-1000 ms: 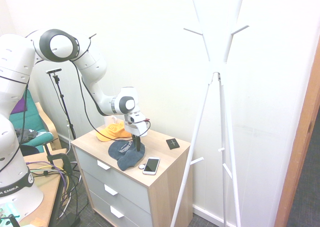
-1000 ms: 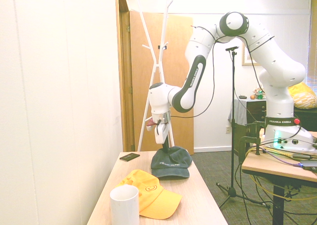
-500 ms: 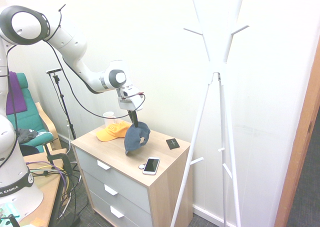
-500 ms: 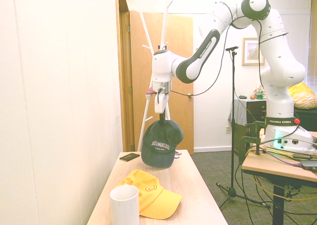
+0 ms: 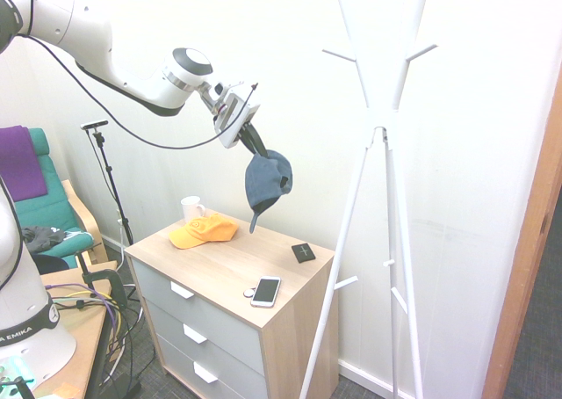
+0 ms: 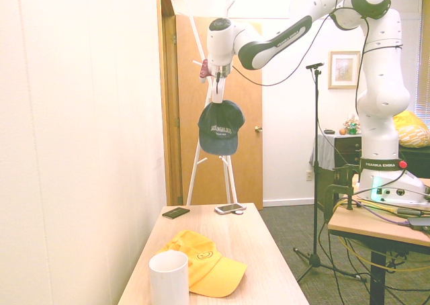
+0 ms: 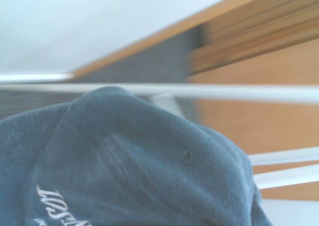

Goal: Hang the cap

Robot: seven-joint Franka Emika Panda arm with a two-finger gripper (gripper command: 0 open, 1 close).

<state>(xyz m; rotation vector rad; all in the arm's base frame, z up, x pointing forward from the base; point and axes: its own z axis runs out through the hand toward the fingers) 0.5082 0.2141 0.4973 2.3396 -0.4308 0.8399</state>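
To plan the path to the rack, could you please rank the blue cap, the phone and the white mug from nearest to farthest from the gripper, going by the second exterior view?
1. Blue cap: in the gripper, hanging above the dresser.
2. Phone: on the dresser's far end.
3. White mug: on the dresser's near end, beside the yellow cap.

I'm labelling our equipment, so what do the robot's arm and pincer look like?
The arm is white and rounded, with dark grey bands, a loose black cable and "FRANKA EMIKA" lettering. The pincer has a white body and slim black fingers.
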